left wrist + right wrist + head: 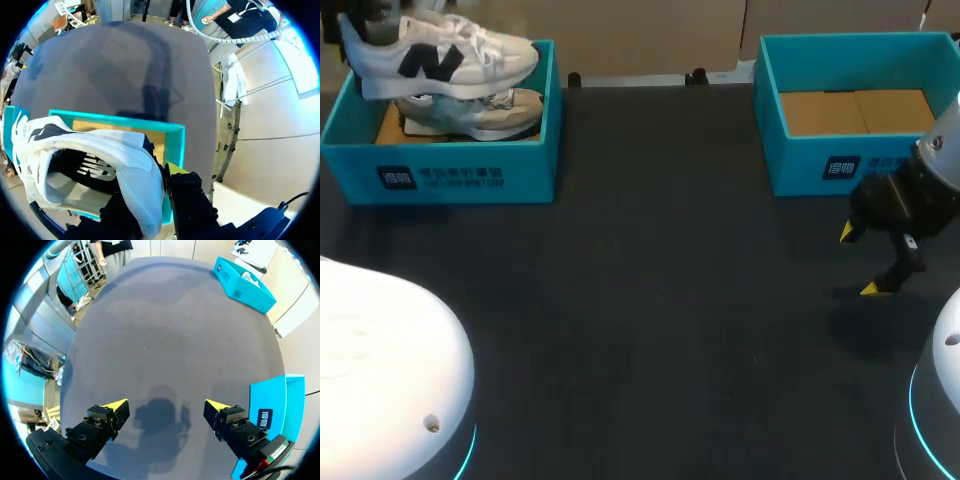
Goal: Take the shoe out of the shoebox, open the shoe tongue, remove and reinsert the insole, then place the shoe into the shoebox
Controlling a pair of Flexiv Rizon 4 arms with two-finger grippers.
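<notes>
A white shoe [440, 55] with a dark logo hangs just above the left teal shoebox [470, 165]. My left gripper [150, 185] is shut on its heel collar [142, 175], one yellow tip showing beside the heel, the other finger hidden by the shoe. A second pale shoe [470, 112] lies inside that box under the lifted one. In the head view the left gripper is hardly seen at the far corner. My right gripper [860, 261] hovers open over the dark table in front of the right shoebox [820, 165], nothing between its fingers [117, 406].
The right shoebox [270, 410] holds only its brown cardboard floor and stands close beside my right gripper [166, 405]. The left shoebox [245, 282] lies far across the dark table [650, 300]. White arm bases [380, 370] sit at both near corners.
</notes>
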